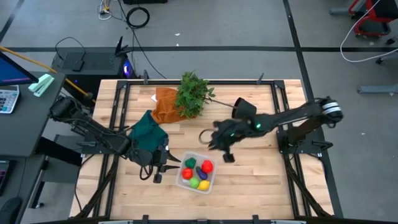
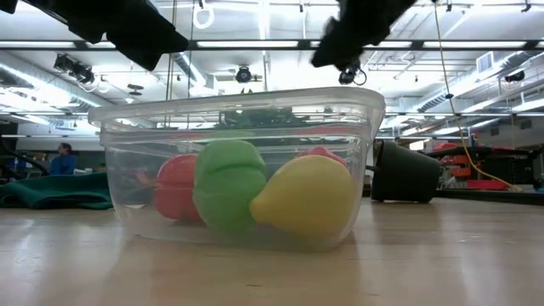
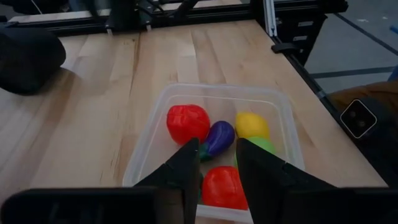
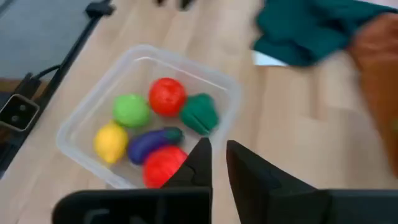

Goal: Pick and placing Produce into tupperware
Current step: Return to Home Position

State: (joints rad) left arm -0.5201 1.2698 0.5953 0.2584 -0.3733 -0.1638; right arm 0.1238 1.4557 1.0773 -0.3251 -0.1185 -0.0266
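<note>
Six produce pieces [image 4: 166, 96] sit in the tupperware [image 4: 144, 50] on the surface (none visible outside). Left tool [image 3: 217, 143] and right tool [image 4: 217, 144] hover nearby, the left slightly spread, the right nearly shut, both empty. Next, probably: lift clear, go home.

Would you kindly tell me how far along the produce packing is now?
Done: all six pieces lie in the tub: two red, two green, one yellow, one purple. In hand: nothing; the left claw is part open and the right claw nearly shut, both empty near the tub. Left: seemingly only parking both arms.
</note>
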